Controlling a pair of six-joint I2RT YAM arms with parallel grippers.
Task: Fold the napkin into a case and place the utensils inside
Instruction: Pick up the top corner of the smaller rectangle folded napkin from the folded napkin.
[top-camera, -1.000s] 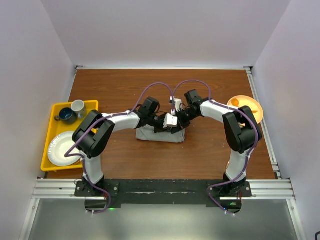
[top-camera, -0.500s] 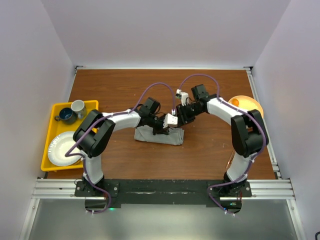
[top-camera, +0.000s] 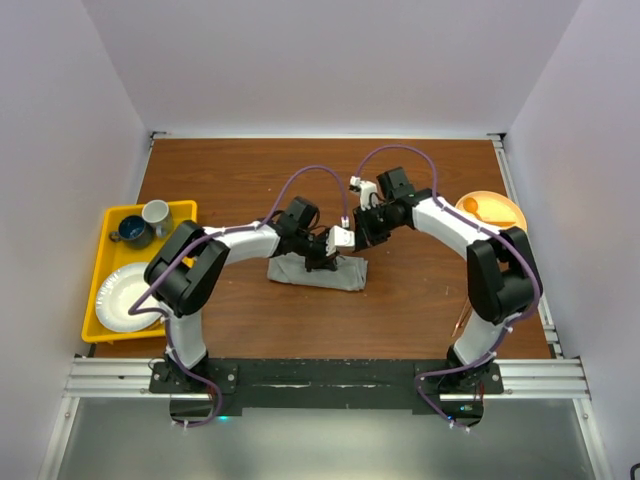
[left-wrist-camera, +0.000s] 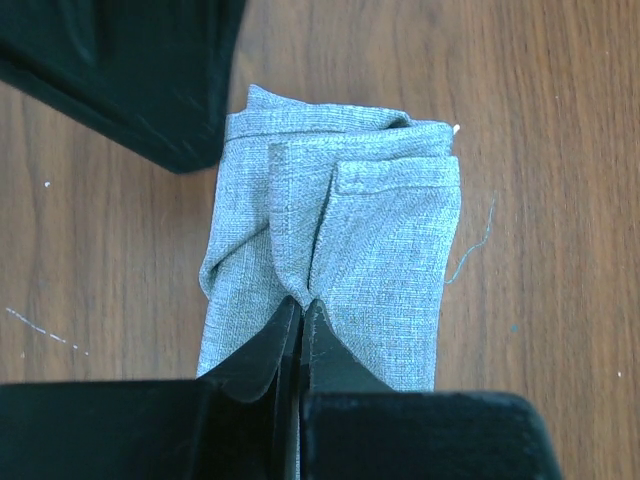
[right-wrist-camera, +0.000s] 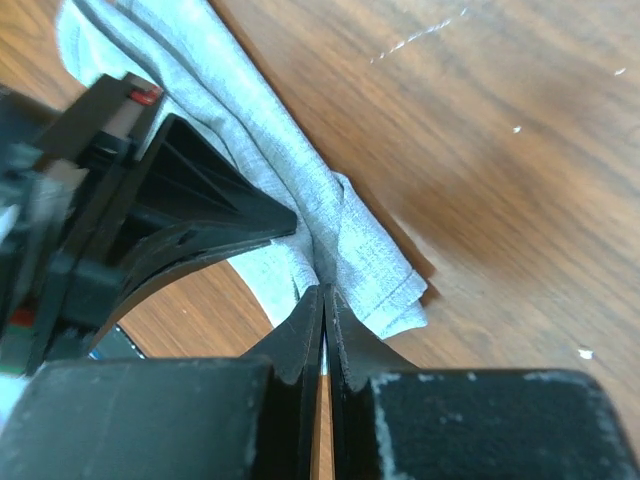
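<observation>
The grey napkin (top-camera: 312, 272) lies mid-table as a narrow, rumpled, layered strip; the left wrist view looks along the napkin (left-wrist-camera: 370, 230) and its stacked folds. My left gripper (top-camera: 326, 256) is shut, its tips (left-wrist-camera: 302, 305) pinching a gathered crease in the cloth's top. My right gripper (top-camera: 360, 240) is also shut, its tips (right-wrist-camera: 326, 290) empty above the napkin (right-wrist-camera: 350, 240) near that end, close to the left gripper's fingers (right-wrist-camera: 210, 215). Of the utensils only a thin copper sliver (top-camera: 461, 322) shows by the right arm's lower link.
A yellow tray (top-camera: 180, 207) at the left edge holds a white plate (top-camera: 125, 297), a dark mug (top-camera: 131, 230) and a grey mug (top-camera: 156, 213). An orange plate (top-camera: 490, 210) sits at the right edge. Walls close in the table on three sides.
The left gripper has shut on the napkin. The right gripper drew back up and right, opened, then shut again above the cloth's right end. The napkin looks much the same.
</observation>
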